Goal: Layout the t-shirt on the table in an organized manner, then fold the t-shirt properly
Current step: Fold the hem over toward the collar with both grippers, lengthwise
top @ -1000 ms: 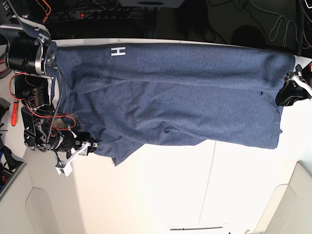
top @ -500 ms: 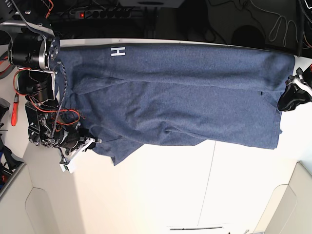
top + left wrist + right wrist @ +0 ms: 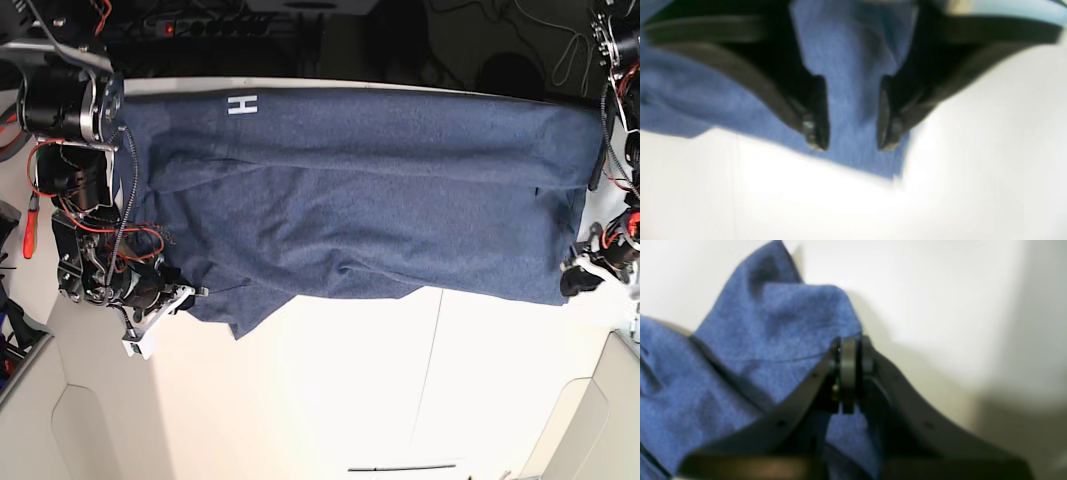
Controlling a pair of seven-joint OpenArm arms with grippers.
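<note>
The navy t-shirt (image 3: 360,190) lies spread wide across the far half of the white table (image 3: 330,390), with a white "H" (image 3: 241,104) near its back edge. Its front edge is uneven and wrinkled. My right gripper (image 3: 190,296) sits at the shirt's front left edge. In the right wrist view the gripper (image 3: 848,366) is shut, with a raised fold of the t-shirt (image 3: 773,340) pinched at its tips. My left gripper (image 3: 576,282) is at the front right corner. In the left wrist view this gripper (image 3: 850,145) stands open just above the t-shirt's corner (image 3: 853,66).
A thin dark seam (image 3: 430,370) runs across the bare tabletop in front of the shirt. Grey panels stand at the front left (image 3: 60,420) and front right (image 3: 600,410). A red-handled tool (image 3: 28,230) lies at the far left. Cables and a power strip (image 3: 215,28) lie behind the table.
The right gripper has closed on the shirt's front left edge. The left arm has slid from the middle of the right edge to the front right corner, and its jaws have widened.
</note>
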